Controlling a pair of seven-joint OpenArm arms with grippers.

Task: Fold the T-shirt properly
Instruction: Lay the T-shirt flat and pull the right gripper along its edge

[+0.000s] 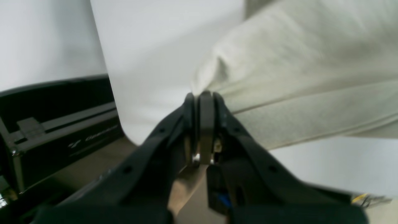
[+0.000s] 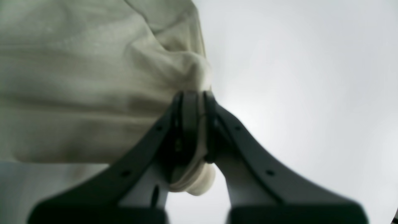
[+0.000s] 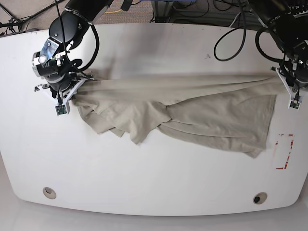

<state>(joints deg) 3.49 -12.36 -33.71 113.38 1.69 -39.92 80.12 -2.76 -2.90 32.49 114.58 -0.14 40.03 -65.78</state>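
Observation:
The khaki-beige T-shirt is stretched across the white table between my two grippers, one edge pulled taut and the rest sagging in wrinkled folds onto the tabletop. In the base view my right gripper pinches the cloth's left end, and my left gripper pinches its right end. Up close, the left gripper is shut on a fold of the T-shirt. My right gripper is shut on a bunched part of the T-shirt, with a bit of cloth poking out behind its jaws.
A black case lies below the table edge in the left wrist view. A red rectangular mark sits near the table's right edge. Two round holes are near the front edge. Cables trail at the back.

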